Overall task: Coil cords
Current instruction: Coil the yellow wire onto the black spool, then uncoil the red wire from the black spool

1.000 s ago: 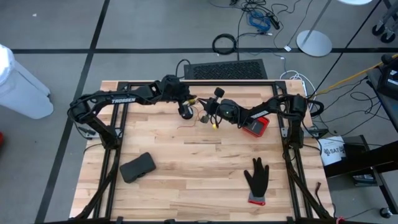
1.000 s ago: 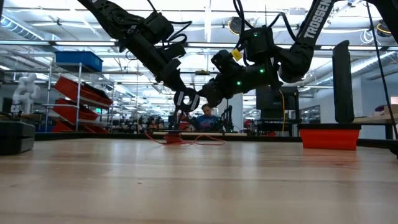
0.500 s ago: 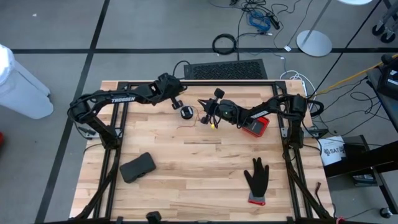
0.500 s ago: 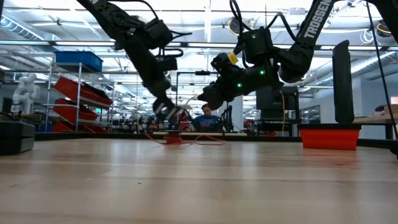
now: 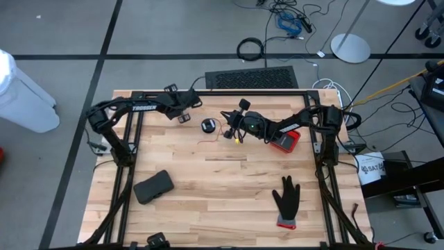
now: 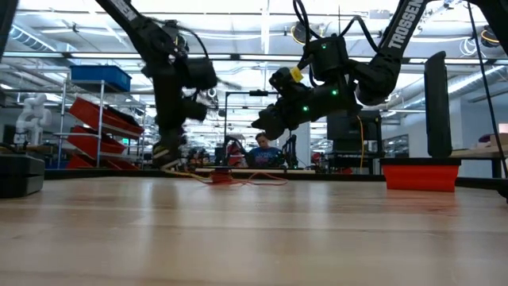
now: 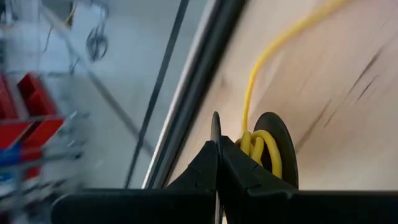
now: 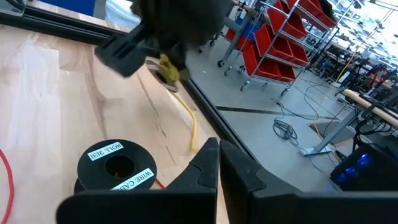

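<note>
With both arms up at the far end of the worktop (image 5: 222, 201), I take the black spool (image 5: 207, 125) labelled on top as my landmark; it lies flat on the wood with a thin red cord (image 6: 238, 179) trailing from it. My left hand (image 5: 184, 117) sits just left of that spool near the far rail, its fingers pinched narrow on the thin rim of a second small black spool (image 7: 277, 146), which the yellow cord is wound on. My right hand (image 5: 228, 129) hovers just right of the landmark spool, fingers closed tight with nothing between them. A black glove (image 5: 285, 201) lies well nearer than the spool, and a red box (image 5: 285, 142) sits to its right.
</note>
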You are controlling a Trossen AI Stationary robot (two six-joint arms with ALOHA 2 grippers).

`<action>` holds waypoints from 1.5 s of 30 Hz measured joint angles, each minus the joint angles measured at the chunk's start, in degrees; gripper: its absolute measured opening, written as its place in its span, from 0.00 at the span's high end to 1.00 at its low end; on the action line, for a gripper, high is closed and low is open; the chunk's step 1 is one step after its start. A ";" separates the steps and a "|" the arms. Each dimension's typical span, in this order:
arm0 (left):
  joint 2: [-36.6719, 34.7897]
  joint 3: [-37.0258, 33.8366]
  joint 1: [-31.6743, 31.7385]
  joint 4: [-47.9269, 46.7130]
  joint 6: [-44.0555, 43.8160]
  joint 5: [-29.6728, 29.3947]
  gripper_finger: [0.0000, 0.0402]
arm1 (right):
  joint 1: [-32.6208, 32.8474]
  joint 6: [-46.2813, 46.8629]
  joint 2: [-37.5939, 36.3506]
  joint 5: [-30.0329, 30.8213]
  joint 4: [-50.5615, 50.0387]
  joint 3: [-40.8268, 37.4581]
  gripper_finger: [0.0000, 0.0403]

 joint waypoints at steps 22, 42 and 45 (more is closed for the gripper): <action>8.24 -0.28 -2.84 -3.17 -3.23 -2.49 0.61 | 0.02 0.68 0.00 -0.24 -3.54 0.00 1.00; 0.55 -0.29 -8.45 0.20 -2.76 0.66 0.53 | -1.11 5.36 0.00 -9.76 -8.54 -0.02 1.00; -2.33 -0.28 -9.14 2.55 -1.36 7.77 0.53 | -1.64 6.13 0.00 -14.72 -10.04 -0.02 1.00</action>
